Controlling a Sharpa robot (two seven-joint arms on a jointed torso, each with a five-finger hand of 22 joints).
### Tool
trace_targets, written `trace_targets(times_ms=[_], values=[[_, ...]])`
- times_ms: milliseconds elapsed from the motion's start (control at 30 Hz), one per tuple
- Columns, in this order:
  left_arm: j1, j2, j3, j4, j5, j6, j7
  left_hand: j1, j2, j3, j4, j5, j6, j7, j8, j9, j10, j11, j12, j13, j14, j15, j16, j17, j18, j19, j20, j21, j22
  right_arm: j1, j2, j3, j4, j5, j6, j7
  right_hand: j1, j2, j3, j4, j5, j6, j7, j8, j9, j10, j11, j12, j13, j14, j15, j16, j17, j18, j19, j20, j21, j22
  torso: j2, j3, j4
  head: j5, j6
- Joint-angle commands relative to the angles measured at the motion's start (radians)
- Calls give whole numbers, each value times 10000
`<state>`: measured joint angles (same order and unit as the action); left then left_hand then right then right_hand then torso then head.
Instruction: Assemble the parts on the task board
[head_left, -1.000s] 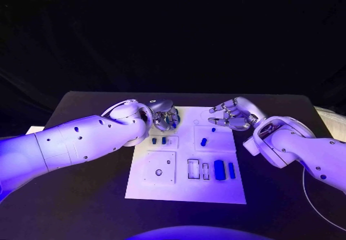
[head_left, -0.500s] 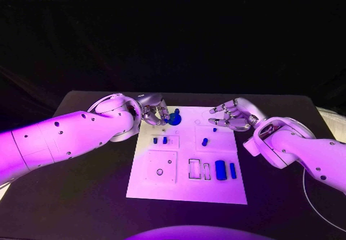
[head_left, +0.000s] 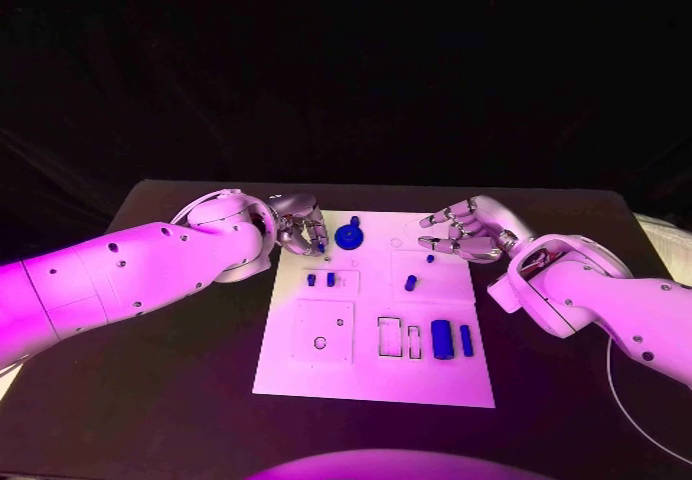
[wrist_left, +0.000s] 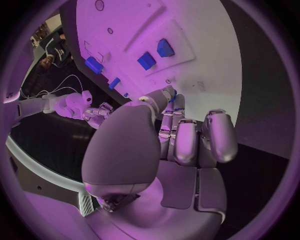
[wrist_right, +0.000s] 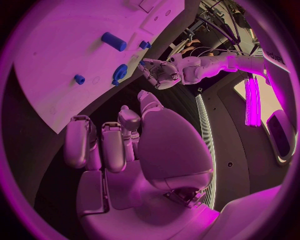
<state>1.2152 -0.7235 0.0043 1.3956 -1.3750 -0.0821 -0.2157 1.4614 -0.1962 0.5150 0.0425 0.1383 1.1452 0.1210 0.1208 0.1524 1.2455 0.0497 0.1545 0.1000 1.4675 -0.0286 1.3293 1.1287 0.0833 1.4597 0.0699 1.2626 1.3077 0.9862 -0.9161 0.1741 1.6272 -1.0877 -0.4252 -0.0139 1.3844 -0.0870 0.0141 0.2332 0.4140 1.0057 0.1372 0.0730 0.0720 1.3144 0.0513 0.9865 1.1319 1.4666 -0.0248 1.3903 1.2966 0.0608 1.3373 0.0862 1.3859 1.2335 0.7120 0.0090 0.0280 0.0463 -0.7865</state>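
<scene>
The task board (head_left: 378, 375) is a white rectangular plate lying flat at the middle of the black table (head_left: 173, 400). It carries raised square panels, outlined slots and several small blue parts. A round blue part with a stem (head_left: 351, 236) sits at the board's far edge. 2 small blue blocks (head_left: 320, 280) lie on a panel on the board's left half, and a short blue peg (head_left: 410, 282) stands on the panel to their right. 2 long blue bars (head_left: 450, 340) lie side by side near the board's right edge, beside 2 outlined slots.

The left hand (head_left: 299, 232) hovers at the board's far left corner, just beside the round blue part, its fingers curled in and holding a small blue part; whether a fingertip touches the round part cannot be told. The right hand (head_left: 464, 231) hangs over the board's far right corner, fingers bent and apart, holding nothing.

In the left wrist view the palm (wrist_left: 156, 165) hides the board's near portion.
</scene>
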Motion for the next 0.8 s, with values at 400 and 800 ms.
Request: trace_targets(times_ms=[400,800], values=[[-65,186,-65,-139,-7,432,41,-123,9,73,0,-22,44,15,-53,-9,59,37,-60,1,285,5,-14,-20,-117,47,39,13,339,-15,24,0,24,-65,112,73,-32,36,26,38,59,89,-2,0,4,-50,-30,23,-16,466,13,-65,-22,185,-68,18,-48,-21,8,5,-4,27,-40],[-87,288,-88,-202,12,418,78,-138,11,80,-18,-25,71,6,-51,-8,92,27,-64,10,286,0,-4,-14,-118,48,39,19,347,-15,28,0,24,-64,124,73,-32,36,26,38,59,89,-2,0,4,-50,-30,23,-16,466,13,-65,-22,185,-68,18,-48,-21,10,9,-15,35,-33]])
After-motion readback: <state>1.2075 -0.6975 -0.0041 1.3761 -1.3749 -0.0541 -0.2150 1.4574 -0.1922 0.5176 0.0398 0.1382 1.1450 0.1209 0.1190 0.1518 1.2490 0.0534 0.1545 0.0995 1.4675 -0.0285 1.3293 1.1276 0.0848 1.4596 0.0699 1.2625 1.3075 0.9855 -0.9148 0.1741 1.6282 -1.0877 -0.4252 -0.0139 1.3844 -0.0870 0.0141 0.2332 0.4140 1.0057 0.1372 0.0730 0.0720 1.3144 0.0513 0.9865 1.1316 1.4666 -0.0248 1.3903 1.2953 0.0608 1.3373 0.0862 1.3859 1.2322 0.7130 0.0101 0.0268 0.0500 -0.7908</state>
